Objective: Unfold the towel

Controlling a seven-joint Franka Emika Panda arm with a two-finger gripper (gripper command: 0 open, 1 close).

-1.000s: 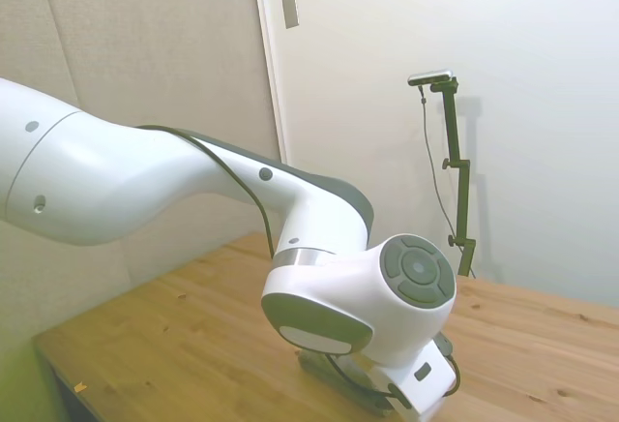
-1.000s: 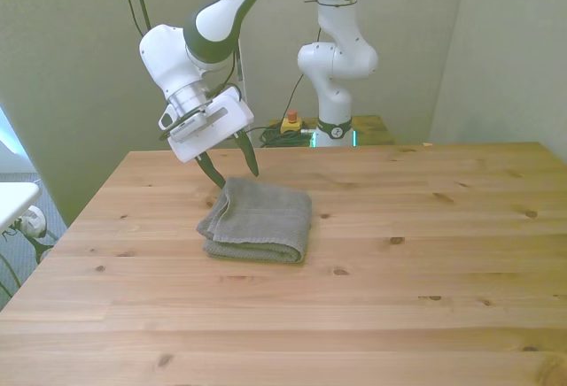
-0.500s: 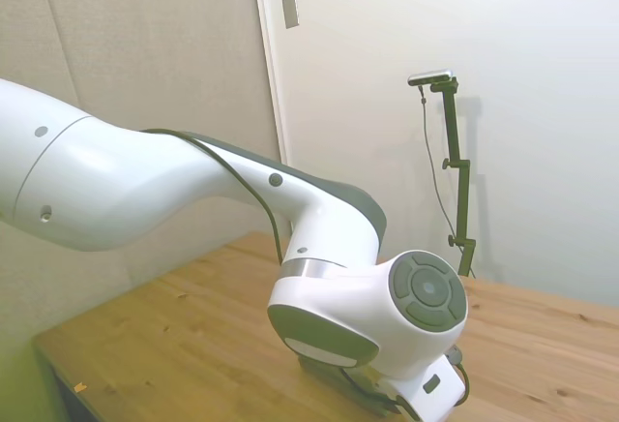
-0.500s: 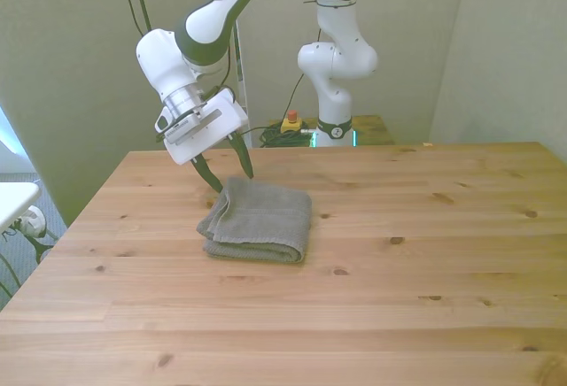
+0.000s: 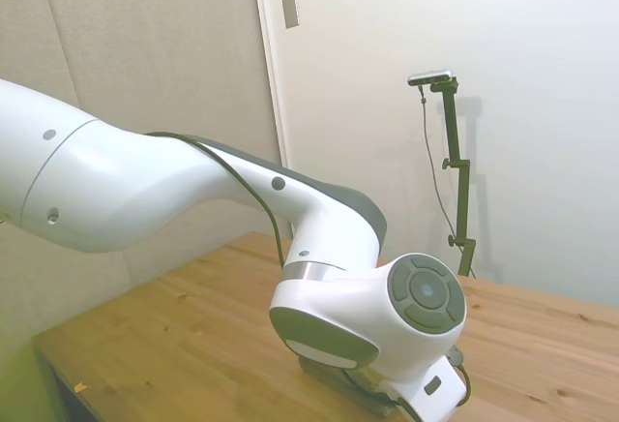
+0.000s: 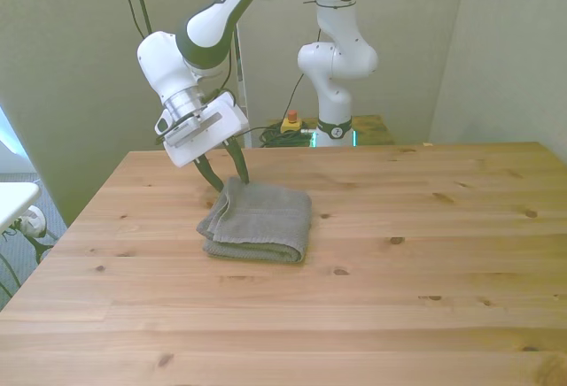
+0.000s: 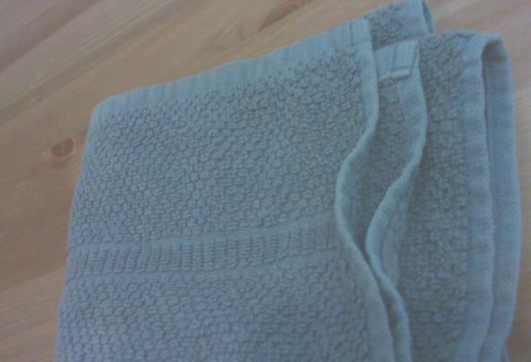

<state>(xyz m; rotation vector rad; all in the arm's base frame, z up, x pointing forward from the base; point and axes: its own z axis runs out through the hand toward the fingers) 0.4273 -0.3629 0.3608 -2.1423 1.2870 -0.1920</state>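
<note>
The gray towel [image 6: 259, 221] lies folded in several layers on the wooden table [image 6: 372, 297], left of centre in the front view. My gripper [image 6: 228, 178] is open, its dark fingers pointing down at the towel's far corner on the front view's left, tips about at the cloth. The wrist view shows the towel [image 7: 249, 229] close up, with stacked layer edges and a small hem loop along one side. In the side view the arm's white wrist [image 5: 368, 316] fills the lower middle of the frame and mostly hides both towel and fingers.
The table [image 5: 193, 345] spreads bare wood around the towel. A small red and yellow button box [image 6: 290, 123] sits beside the robot base behind the far edge. A white object [image 6: 18, 204] stands off the table at the front view's left.
My gripper has shifted slightly toward the front view's left and lowered a little, so its fingertips now sit at the towel's far corner. The towel has not moved.
</note>
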